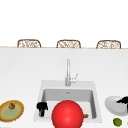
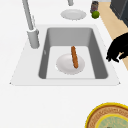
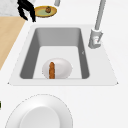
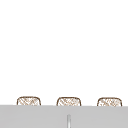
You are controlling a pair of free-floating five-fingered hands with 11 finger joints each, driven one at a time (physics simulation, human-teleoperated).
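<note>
While the sausage [image 2: 74, 57] is lying on a dish [image 2: 63, 66] in the sink [image 2: 75, 81], nothing is being held: the left hand [image 1: 41, 108] is being shown above the near left rim, fingers hanging loose. The right hand [image 1: 123, 102] is being shown over the right-hand plate [image 1: 111, 103]; its grasp cannot be told.

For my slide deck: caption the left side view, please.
Sausage on a plate in the sink; a hand hovers by its right rim.
</note>
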